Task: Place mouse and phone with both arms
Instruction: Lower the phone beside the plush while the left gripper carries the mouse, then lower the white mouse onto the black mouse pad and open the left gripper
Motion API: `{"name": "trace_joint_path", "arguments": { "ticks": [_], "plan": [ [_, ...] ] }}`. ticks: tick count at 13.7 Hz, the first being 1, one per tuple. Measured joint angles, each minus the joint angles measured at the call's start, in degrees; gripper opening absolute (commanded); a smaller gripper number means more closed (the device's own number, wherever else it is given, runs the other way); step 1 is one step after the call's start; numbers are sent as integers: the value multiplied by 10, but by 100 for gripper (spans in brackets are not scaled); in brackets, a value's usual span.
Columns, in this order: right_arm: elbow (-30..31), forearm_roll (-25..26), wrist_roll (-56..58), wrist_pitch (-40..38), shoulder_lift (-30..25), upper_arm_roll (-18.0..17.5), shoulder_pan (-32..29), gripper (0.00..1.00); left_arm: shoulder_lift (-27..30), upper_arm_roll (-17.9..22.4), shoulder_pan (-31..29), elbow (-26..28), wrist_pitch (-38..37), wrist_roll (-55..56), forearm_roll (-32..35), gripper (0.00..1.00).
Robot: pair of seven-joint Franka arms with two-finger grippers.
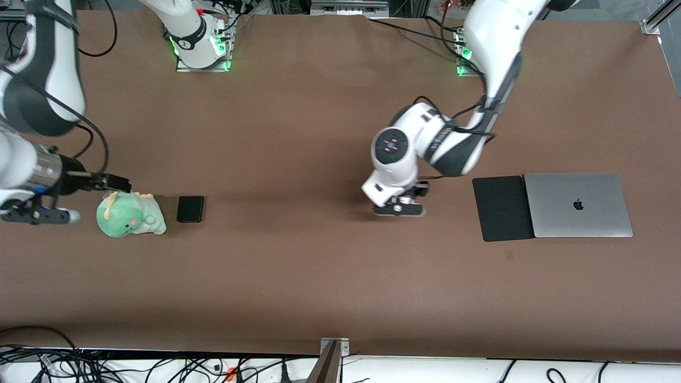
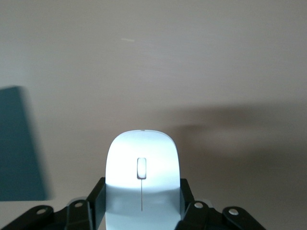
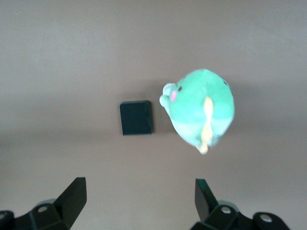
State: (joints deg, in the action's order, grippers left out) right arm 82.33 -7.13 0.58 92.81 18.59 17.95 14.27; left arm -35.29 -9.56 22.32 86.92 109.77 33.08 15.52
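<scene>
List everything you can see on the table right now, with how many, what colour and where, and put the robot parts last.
mouse: one, white, mid-table, gripped between the left gripper's fingers.
phone: one, black, flat on the table toward the right arm's end.
plush toy: one, green, beside the phone.
mat: one, black, toward the left arm's end.
laptop: one, silver, closed, beside the mat.
table: one, brown.
left gripper: one, black, shut on the mouse.
right gripper: one, black, open, above the table near the plush toy.
</scene>
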Motion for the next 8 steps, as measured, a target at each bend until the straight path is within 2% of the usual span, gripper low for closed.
{"name": "trace_joint_path", "arguments": {
  "ticks": [3,6,8],
  "plan": [
    [4,42,-1,-15,-52,-4,-10,100,21,0,-114,2,-23,-141,0,17],
    [11,57,-1,-17,-90,-78,-99,100,21,-2,-182,31,-23,-198,0,18],
    [11,60,-1,-17,-99,-90,-114,100,21,-3,-206,66,3,-213,0,20]
  ]
}}
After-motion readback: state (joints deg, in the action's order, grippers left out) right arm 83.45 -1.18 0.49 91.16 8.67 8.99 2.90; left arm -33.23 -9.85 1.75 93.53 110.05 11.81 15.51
